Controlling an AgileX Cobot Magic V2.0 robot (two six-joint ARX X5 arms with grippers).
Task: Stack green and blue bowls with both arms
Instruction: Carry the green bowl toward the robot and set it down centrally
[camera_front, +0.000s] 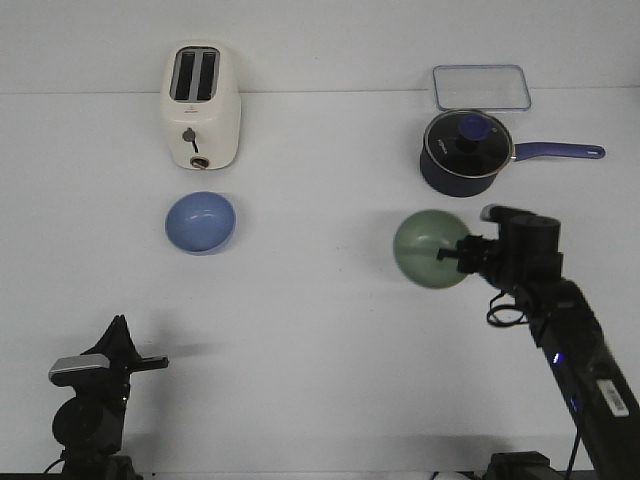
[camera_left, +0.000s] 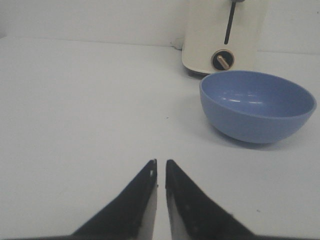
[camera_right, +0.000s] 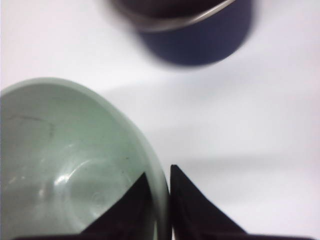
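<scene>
The blue bowl (camera_front: 200, 221) sits upright on the white table in front of the toaster; it also shows in the left wrist view (camera_left: 257, 105). My left gripper (camera_front: 150, 364) is shut and empty, low at the front left, well short of it; its tips show in the left wrist view (camera_left: 160, 167). My right gripper (camera_front: 452, 255) is shut on the rim of the green bowl (camera_front: 430, 249), one finger inside and one outside, and holds it lifted and tilted at the right. In the right wrist view the green bowl (camera_right: 65, 165) fills the space beside the gripper (camera_right: 159, 176).
A cream toaster (camera_front: 202, 104) stands at the back left, just behind the blue bowl. A dark navy lidded saucepan (camera_front: 462, 150) with a long handle stands at the back right, behind the green bowl. A clear plastic container (camera_front: 481, 86) lies behind it.
</scene>
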